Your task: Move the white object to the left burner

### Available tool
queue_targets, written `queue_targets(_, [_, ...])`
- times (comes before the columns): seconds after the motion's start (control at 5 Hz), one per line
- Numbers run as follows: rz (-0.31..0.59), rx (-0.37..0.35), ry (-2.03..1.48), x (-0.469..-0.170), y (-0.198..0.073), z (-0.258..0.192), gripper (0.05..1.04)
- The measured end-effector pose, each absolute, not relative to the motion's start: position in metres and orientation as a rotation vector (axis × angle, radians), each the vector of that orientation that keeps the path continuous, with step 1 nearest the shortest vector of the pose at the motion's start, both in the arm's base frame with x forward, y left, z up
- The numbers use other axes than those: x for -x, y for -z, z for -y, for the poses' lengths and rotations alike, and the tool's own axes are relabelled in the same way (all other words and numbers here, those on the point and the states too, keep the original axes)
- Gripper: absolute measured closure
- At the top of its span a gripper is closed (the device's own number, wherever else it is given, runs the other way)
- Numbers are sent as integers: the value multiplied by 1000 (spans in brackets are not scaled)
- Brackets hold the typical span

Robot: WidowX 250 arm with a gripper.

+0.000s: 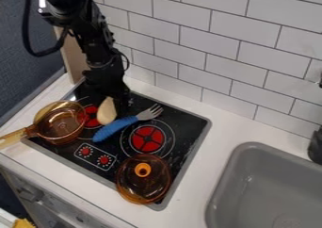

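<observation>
From where I stand, the white object (107, 111) is cream-coloured, smooth and oblong, narrower at its far end, overlapping the right side of the left burner (92, 121), a red, partly covered disc.

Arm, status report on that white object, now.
Gripper down at white object, hold unclear. Object over right side of left burner. Amber pan and blue-handled fork crowding in.

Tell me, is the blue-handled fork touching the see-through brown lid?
Apart. The camera view shows a strip of the black stovetop between the blue-handled fork and the brown lid.
</observation>
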State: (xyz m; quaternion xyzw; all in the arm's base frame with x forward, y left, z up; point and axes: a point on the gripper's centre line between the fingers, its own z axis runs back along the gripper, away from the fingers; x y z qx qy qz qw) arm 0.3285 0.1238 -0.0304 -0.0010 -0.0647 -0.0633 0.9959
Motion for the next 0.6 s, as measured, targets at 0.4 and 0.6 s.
queue_targets(0.4, [180,-7,154,-325,-4,-120,83])
queue_targets(0.6, [224,-34,174,-322,-26,-119,84])
